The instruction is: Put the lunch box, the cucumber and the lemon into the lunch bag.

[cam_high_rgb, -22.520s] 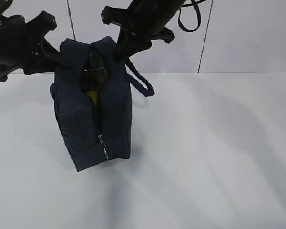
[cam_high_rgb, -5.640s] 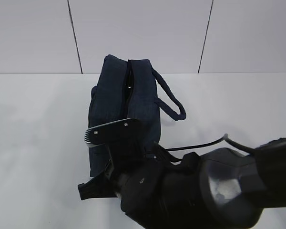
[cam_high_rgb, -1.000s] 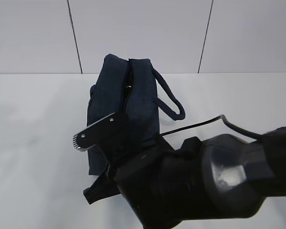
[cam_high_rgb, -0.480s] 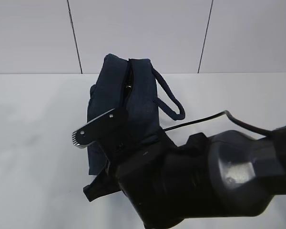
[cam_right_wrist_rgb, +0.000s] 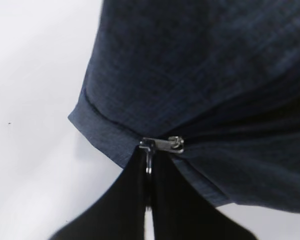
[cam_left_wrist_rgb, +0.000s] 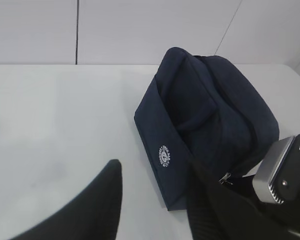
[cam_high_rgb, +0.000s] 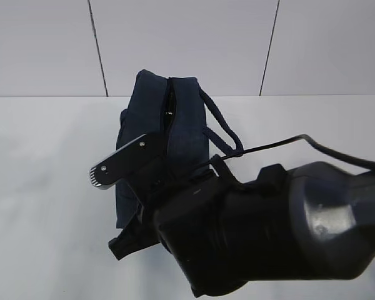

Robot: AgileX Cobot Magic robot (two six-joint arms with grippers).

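Right hand (cam_right_wrist_rgb: 149,172), now lower, clamped on lunch bag (cam_high_rgb: 169,125) zipper pull (cam_right_wrist_rgb: 149,159).

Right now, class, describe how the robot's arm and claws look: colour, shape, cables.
The right arm is bulky matte black with a thin black cable looping behind it. Its claw has a silver ridged bar with two screws. The left claw is plain black.
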